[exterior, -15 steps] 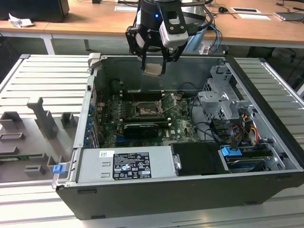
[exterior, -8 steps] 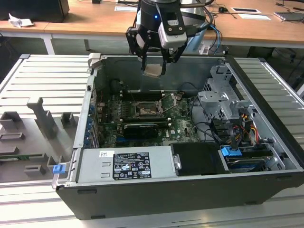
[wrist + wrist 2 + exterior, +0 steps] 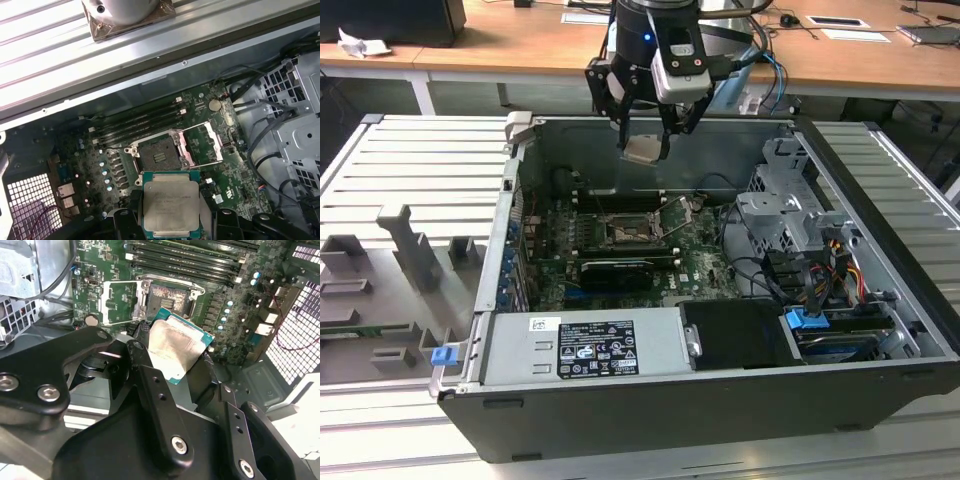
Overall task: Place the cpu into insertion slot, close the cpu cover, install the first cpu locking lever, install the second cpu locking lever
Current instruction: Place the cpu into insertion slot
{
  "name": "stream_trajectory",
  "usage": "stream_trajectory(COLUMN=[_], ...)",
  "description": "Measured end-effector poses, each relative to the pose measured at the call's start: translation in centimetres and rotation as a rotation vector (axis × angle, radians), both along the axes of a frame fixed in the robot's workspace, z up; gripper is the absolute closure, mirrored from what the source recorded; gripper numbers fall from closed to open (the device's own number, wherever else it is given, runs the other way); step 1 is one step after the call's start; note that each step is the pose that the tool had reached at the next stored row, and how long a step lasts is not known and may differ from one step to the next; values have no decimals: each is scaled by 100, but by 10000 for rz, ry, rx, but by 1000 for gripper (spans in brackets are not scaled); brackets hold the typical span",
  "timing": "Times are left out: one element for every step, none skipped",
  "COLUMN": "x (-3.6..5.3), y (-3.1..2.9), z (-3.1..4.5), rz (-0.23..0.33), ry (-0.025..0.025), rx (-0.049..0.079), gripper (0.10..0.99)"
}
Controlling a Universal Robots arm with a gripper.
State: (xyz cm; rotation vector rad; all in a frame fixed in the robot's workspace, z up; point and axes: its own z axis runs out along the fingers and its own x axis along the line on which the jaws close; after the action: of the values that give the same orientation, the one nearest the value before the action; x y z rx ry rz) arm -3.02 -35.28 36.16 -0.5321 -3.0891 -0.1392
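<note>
Jaws tight on the cpu (image 3: 171, 207) (partly hidden by them), well above the bare socket (image 3: 159, 157).

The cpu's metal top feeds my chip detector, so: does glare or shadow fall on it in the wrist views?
In the second wrist view the cpu has a pale sheen washing out part of its top; in the first wrist view the top is evenly lit and dull, no shadow across it.

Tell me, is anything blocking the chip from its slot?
No. The gripper holds the cpu up in the air. The slot lies open, with the cpu cover flipped aside. Nothing visible sits between them.
</note>
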Motion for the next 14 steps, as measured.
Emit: stream_trajectory(x=[0,0,0,0,0,0,0,0,0,0,0,0,0,0], y=[0,0,0,0,0,0,0,0,0,0,0,0,0,0], z=[-4,-6,-8,-11,-12,-15,-17,-19,-22,-25,-30,-31,-35,-39], rz=[-65,-99,-131,-167,-197,-239,-271,-314,-351,-415,-458,-488,-535,-616], ry=[0,0,0,0,0,0,0,0,0,0,-1,1,1,1], rx=[-1,-1,-1,-2,-3,-2,-3,-3,-3,-3,-15,-17,-21,-25], gripper=[545,545,545,545,545,545,545,545,545,545,545,545,545,545])
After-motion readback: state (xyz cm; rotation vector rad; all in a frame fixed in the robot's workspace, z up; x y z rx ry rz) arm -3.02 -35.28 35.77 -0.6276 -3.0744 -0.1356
